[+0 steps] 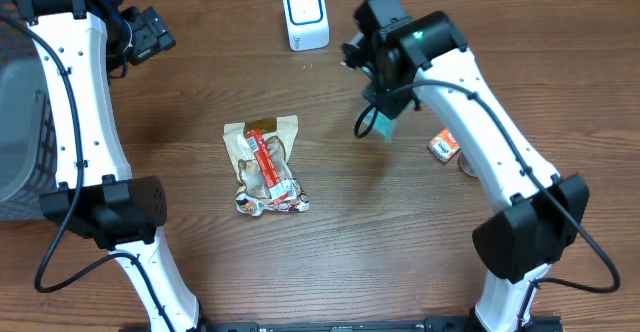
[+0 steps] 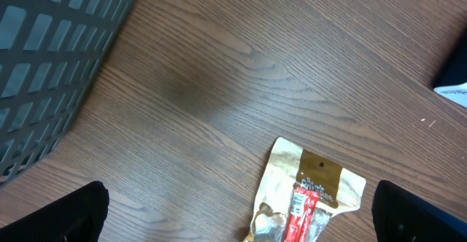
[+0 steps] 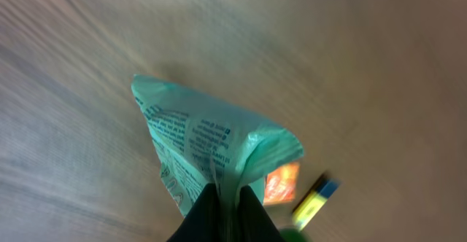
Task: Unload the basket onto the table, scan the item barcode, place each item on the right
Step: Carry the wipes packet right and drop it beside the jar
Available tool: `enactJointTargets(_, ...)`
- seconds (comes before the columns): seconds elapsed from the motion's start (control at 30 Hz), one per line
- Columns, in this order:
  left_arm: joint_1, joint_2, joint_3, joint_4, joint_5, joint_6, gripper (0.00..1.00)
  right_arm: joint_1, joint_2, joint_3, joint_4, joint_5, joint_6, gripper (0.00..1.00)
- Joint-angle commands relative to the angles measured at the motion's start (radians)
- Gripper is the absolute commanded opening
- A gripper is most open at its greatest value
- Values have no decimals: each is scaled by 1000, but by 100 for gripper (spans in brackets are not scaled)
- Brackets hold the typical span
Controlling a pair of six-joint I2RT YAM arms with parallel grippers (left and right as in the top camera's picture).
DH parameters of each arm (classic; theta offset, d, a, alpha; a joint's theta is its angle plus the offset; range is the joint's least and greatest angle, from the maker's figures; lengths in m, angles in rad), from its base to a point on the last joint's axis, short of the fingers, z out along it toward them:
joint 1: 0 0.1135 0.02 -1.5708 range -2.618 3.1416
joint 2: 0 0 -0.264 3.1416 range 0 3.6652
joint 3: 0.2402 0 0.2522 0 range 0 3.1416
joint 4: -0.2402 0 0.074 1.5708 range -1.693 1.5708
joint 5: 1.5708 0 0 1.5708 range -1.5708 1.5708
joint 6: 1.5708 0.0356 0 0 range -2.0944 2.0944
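The right tool (image 3: 222,198) is pinching an edge of the green packet (image 3: 211,147), which is hanging just under its closed fingers above the desk (image 1: 400,232), the white scanner (image 1: 305,15) standing ahead and left, while the left tool (image 1: 152,34) is gaping wide, holding nothing, near a snack pouch (image 2: 310,191).

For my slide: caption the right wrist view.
Right hand pinches a green printed packet above the wooden table.

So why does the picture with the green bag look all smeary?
Right wrist view: the green bag is fairly sharp, but the table behind it is smeared. Left wrist view: crisp, with a soft dark shadow on the table. Overhead view: clear and evenly lit.
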Motion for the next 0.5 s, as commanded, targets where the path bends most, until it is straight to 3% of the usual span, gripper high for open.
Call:
enactJointTargets(0.0, -7, -3, -4, -2, 1, 18, 100, -59, 3, -40, -6, -42, 105, 8)
enactJointTargets(0.27, -7, -3, -4, -2, 0, 18, 100, -174, 7, -224, -2, -45, 123, 8)
enactJointTargets(0.4, -7, -3, -4, -2, 0, 18, 100, -215, 7, -303, 57, -34, 123, 18)
enactJointTargets(0.47, -7, -3, -4, -2, 0, 18, 100, -233, 7, -325, 95, -34, 123, 33)
